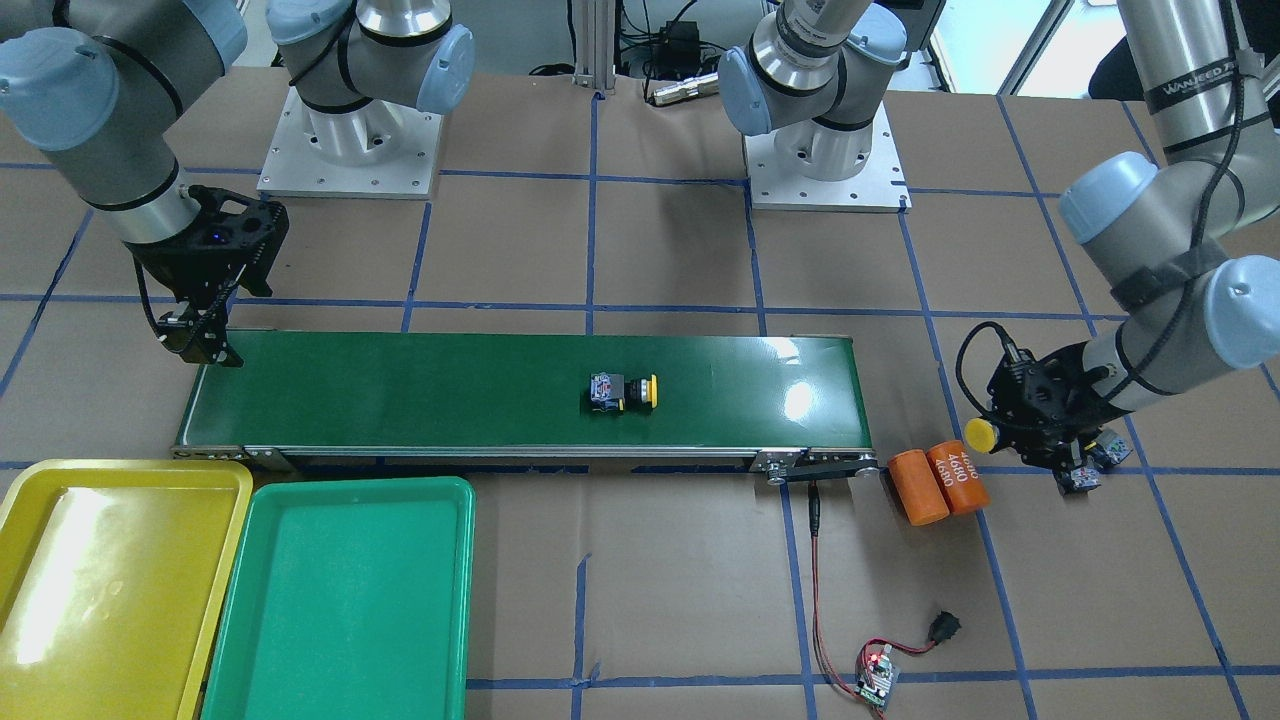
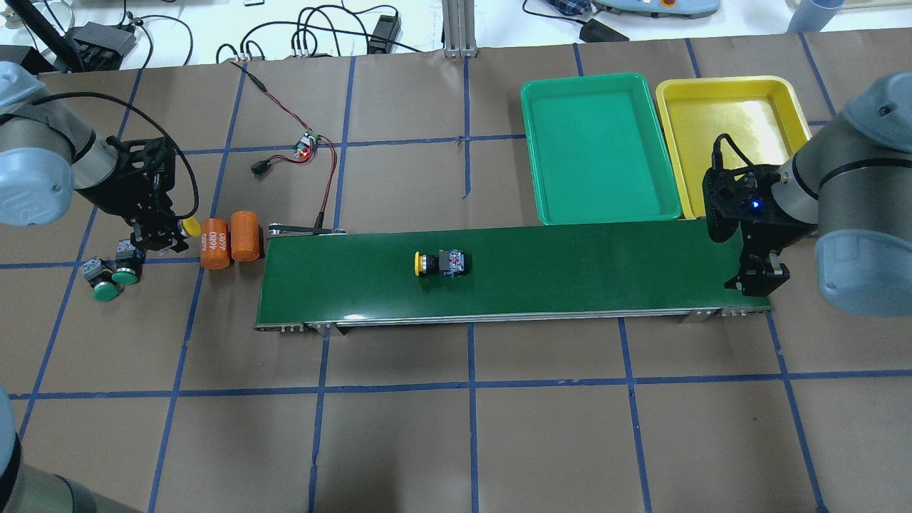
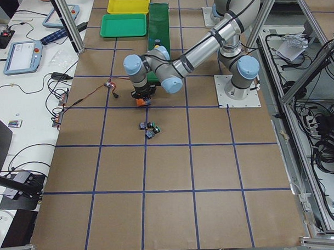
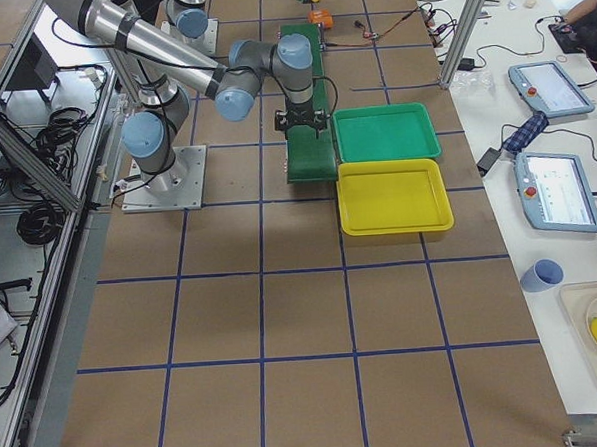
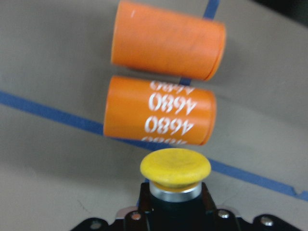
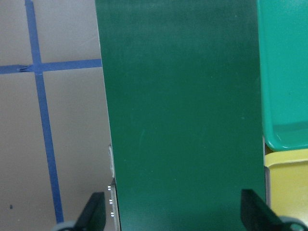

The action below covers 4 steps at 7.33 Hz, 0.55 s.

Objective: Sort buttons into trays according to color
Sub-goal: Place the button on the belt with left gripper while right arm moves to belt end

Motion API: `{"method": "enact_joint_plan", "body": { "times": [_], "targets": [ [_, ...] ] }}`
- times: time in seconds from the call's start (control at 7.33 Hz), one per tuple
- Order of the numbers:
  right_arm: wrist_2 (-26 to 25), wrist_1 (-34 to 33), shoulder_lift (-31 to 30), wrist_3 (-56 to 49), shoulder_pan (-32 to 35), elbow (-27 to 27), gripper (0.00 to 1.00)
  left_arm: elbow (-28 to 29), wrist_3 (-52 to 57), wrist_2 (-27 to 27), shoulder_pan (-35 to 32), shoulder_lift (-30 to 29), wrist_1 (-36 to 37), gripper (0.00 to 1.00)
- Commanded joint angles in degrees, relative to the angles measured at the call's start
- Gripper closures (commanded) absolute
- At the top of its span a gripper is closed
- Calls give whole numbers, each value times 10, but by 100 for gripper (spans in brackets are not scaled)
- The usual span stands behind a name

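Your left jaws were clamped on a yellow button (image 5: 175,168) beside the orange cylinders (image 5: 159,118); a low swing could have knocked them. Your right jaws stood apart over the belt (image 2: 570,271), where a second button (image 2: 442,263) lay.

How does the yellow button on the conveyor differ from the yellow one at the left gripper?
The belt button lies free on its side about midway along the conveyor belt, with no gripper near it. The held button sits clamped in the left gripper, off the belt beside the orange cylinders. The belt button shows its grey-blue contact block, while the held button's is hidden by the gripper. Both have yellow caps.
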Motion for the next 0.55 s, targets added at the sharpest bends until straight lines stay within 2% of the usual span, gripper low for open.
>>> {"method": "enact_joint_plan", "body": {
  "times": [0.0, 0.14, 0.41],
  "targets": [
    [-2, -7, 5, -3, 12, 3, 0, -25, -2, 2, -107, 50, -12, 100],
    [-2, -8, 22, -4, 13, -3, 0, -46, -9, 2, -152, 58, 14, 100],
    [-9, -57, 57, 0, 42, -6, 0, -97, -39, 3, -191, 72, 63, 100]
  ]
}}
